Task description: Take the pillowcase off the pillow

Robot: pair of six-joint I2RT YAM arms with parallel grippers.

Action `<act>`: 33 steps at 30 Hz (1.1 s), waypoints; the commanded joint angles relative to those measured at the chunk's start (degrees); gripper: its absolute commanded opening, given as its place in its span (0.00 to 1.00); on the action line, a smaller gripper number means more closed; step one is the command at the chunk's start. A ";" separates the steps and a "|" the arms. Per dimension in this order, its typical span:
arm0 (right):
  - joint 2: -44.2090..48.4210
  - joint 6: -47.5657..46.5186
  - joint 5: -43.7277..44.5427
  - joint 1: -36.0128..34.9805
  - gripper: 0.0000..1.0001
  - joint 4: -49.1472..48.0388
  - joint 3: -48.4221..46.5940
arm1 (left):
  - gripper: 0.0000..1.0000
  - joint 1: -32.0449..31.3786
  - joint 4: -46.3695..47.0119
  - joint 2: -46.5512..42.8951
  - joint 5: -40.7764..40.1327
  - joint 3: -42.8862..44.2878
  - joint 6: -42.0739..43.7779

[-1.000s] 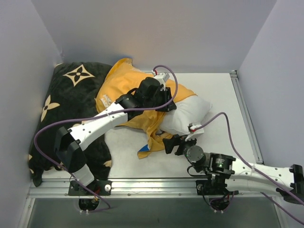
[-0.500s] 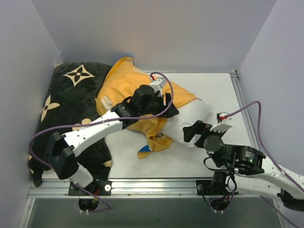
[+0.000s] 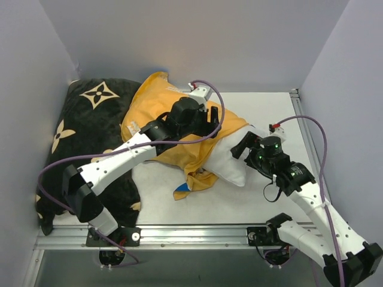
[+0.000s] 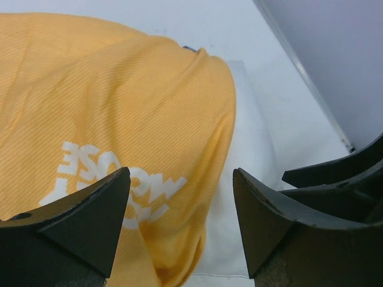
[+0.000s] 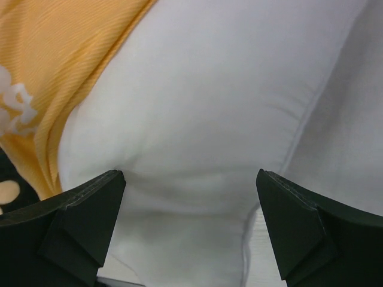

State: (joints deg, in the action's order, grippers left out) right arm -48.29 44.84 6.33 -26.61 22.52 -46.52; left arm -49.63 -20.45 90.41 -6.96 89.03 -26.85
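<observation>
The pillowcase (image 3: 157, 107) lies orange-yellow side up, bunched around the left part of the white pillow (image 3: 232, 162), with a blue corner showing at the front. The pillow's bare right end sticks out. My left gripper (image 3: 210, 124) hovers open over the case's edge, where orange fabric (image 4: 119, 119) with white lettering meets the pillow (image 4: 251, 149); nothing sits between its fingers (image 4: 90, 221). My right gripper (image 3: 243, 146) stands wide open just over the pillow's bare end (image 5: 203, 95), its fingertips (image 5: 299, 227) apart on either side of a dent in the white cloth.
A large black cushion (image 3: 84, 128) with beige flower motifs fills the left side, partly under the pillowcase. Walls close in the back and both sides. A metal rail (image 3: 308, 143) runs along the table's right edge and another along the front (image 3: 191, 232).
The right arm swung from the table's front up to the pillow's bare end and opened wide. The left gripper's jaws spread apart above the pillowcase edge.
</observation>
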 commanded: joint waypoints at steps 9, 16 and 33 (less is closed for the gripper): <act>-6.20 5.78 -11.78 0.60 1.00 -19.88 11.00 | 0.77 -2.58 -4.78 8.38 -4.11 3.51 11.73; -9.80 5.17 -10.02 2.87 0.25 -21.73 11.28 | 0.32 -2.58 -6.18 8.29 -12.72 3.95 11.29; -2.51 -5.55 -1.14 7.27 0.00 -2.93 -2.60 | 0.00 6.10 -9.26 9.61 -20.55 12.57 10.95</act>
State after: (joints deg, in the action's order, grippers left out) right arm -52.25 41.78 -0.10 -21.19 16.36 -46.30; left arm -47.44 -28.40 100.25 -22.50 98.74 -15.73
